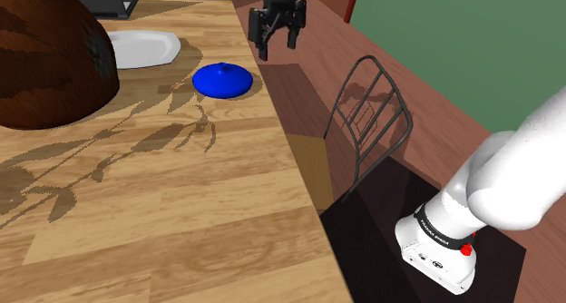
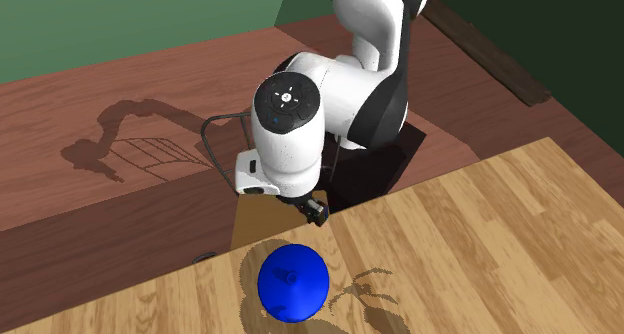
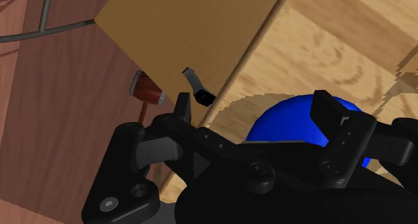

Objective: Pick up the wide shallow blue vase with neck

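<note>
Your table (image 1: 181, 210) is a broad wooden top, and a big dark brown rounded mass (image 1: 45, 65) sits on it at the shoulder view's left. The white arm (image 1: 508, 179) shows at that view's lower right. A dark wire chair (image 1: 367, 120) stands on the floor just beside the table's edge. You'll find a white plate (image 1: 141, 47) farther back on the table. The blue vase (image 1: 223, 79) stands upright between that plate and the edge, touching neither. Your gripper (image 1: 278, 47) hangs above the table's edge near the vase, with its fingers spread wide and nothing held.
</note>
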